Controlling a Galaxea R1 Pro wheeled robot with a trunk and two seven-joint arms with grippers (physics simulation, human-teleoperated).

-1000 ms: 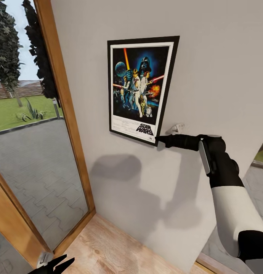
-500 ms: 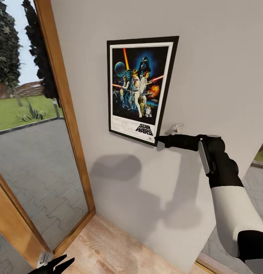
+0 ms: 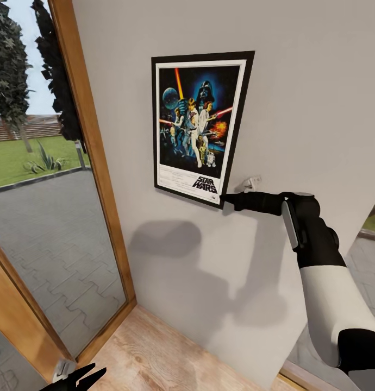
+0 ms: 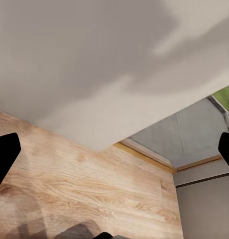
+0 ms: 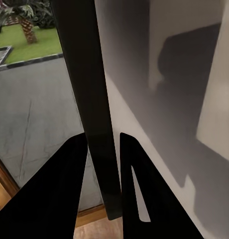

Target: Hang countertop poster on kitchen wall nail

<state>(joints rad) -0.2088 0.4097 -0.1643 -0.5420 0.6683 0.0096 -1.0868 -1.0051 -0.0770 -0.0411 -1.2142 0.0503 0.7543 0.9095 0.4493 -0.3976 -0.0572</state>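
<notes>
Currently the black-framed rectangular Star Wars poster (image 3: 201, 127) sits flat against the plain grey wall (image 3: 318, 108), beside the wooden-framed glass door (image 3: 95, 163). Right gripper (image 3: 224, 199) pinches the poster's lower right corner; in the right wrist view its black fingers (image 5: 69, 194) clamp either side of the frame's dark edge (image 5: 92, 99). Left gripper (image 3: 81, 377) hangs low over the light wood plank floor (image 3: 171, 358), fingers spread apart, holding nothing.

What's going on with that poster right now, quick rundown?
Right claw clamped on poster at its lower corner, poster against wall. Left claw open, low near the floor. Small white wall fitting beside the right claw.
</notes>
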